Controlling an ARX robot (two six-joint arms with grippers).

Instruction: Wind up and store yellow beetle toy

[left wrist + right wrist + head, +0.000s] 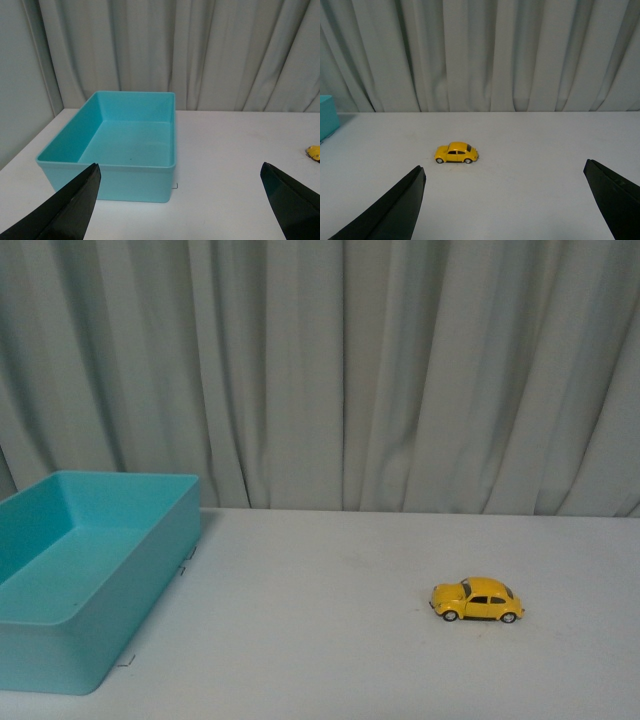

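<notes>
The yellow beetle toy (477,600) stands on its wheels on the white table, right of centre, side-on with its nose to the left. It shows whole in the right wrist view (456,153), ahead of my open right gripper (502,172) and clear of its fingers. Only its tip shows at the edge of the left wrist view (314,152). My left gripper (180,172) is open and empty, facing the near wall of the teal bin (107,182). Neither arm shows in the front view.
The open teal bin (120,600) sits at the table's left front and holds nothing. A grey curtain (400,370) hangs behind the table's back edge. The white table (320,640) stretches between bin and toy.
</notes>
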